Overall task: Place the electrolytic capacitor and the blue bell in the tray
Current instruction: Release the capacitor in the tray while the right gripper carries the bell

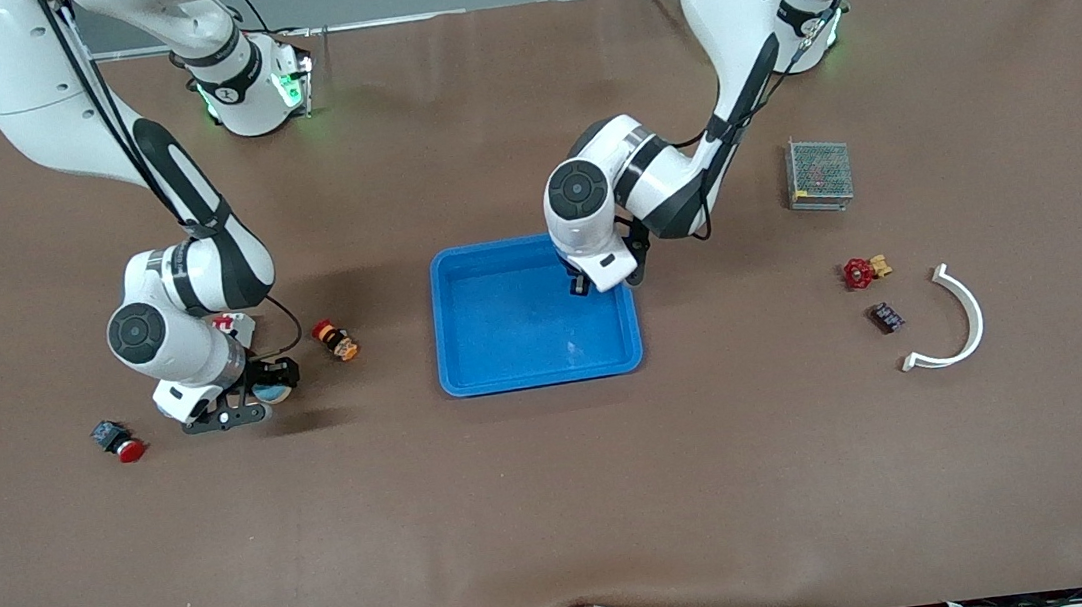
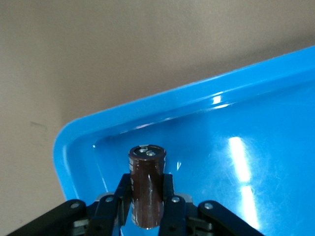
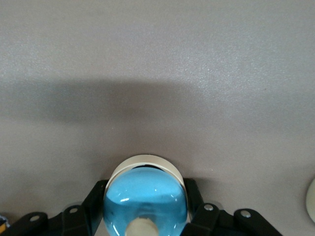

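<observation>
While both arms carry their loads, I read the scene from the tray (image 1: 525, 345) downward: it sits mid-table, bright blue, and nothing lies in it that I can make out. My left gripper (image 1: 582, 285) hangs over the tray's corner toward the left arm's end of the table, its fingers clamped on the electrolytic capacitor (image 2: 146, 189), a dark brown cylinder held level with its terminal end toward the wrist camera. My right gripper (image 1: 261, 391) is low over the table toward the right arm's end, well apart from the tray, its fingers closed around the blue bell (image 3: 146, 201); I cannot tell whether the bell has left the surface.

So I judge the capacitor's placement is the step in hand. Next I would lower the left gripper a little inside the rim, open the fingers and let the capacitor settle, expecting it may roll on the smooth floor. After that, the right arm needs to lift the bell and carry it across to the tray.
</observation>
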Motion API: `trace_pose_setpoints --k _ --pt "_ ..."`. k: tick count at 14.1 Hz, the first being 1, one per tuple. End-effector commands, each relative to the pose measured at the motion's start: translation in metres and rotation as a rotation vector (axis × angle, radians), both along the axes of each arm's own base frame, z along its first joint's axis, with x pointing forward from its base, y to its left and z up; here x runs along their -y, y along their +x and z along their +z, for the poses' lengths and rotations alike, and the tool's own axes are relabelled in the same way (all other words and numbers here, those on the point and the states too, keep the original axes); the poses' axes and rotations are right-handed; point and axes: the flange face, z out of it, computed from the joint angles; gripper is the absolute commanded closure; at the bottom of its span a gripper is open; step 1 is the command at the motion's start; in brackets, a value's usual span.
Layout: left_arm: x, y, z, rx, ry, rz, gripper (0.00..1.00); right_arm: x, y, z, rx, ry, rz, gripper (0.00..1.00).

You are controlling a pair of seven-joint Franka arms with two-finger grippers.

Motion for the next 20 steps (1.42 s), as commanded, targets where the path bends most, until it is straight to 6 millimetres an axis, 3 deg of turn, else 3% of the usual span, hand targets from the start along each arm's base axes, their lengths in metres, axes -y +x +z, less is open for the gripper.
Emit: trace_pose_setpoints --k 1,3,4,5,8,10,13,15,20 --pt "0.006 0.005 -0.005 0.018 -0.009 0.023 0.79 -0.005 0.013 0.028 -0.052 0.016 -0.02 0.52" --pt "0.006 0.009 0.0 0.029 -0.014 0.017 0.41 -0.012 0.015 0.05 -0.082 0.052 -0.058 0.52" --pt "0.005 0.011 0.003 0.036 -0.014 0.009 0.17 -0.018 0.015 0.061 -0.089 0.068 -0.077 0.52" --pt "0.003 0.014 0.006 0.043 -0.014 0.009 0.0 -0.031 0.014 0.069 -0.1 0.071 -0.096 0.52" --pt "-0.006 0.04 0.03 0.104 -0.008 0.002 0.0 -0.088 0.006 0.093 -0.111 0.047 -0.211 0.51" --pt "-0.031 0.071 0.053 0.145 0.018 0.027 0.0 -0.14 -0.007 0.097 -0.107 0.026 -0.301 0.51" --pt "-0.08 0.106 0.086 0.187 0.079 -0.007 0.0 -0.218 -0.025 0.111 -0.083 0.012 -0.42 0.51" --pt "-0.116 0.12 0.098 0.142 0.115 -0.068 0.0 -0.256 -0.04 0.113 -0.072 0.008 -0.458 0.51" --pt "-0.224 0.149 0.094 -0.004 0.174 -0.137 0.0 -0.328 -0.078 0.11 -0.047 0.013 -0.487 0.51"
